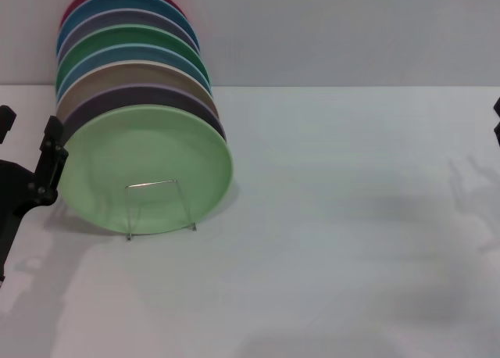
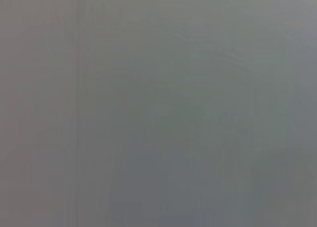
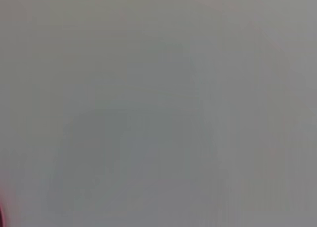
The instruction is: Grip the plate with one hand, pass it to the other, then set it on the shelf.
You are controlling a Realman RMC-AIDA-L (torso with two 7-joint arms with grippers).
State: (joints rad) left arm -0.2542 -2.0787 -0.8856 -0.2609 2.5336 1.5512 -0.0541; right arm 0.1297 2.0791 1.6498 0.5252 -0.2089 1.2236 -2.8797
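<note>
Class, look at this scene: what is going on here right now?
The pale green plate stands upright at the front of a row of coloured plates in the metal wire rack on the white table. The left end effector sits just beside the plate's rim. The right end effector barely shows at the far edge.

A bare test bench in a lab or studio rather than a home: a plain white matte tabletop (image 1: 344, 241) against a blank pale grey wall (image 1: 344, 30), with only a row of coloured round plates (image 1: 133, 53) standing on edge.
</note>
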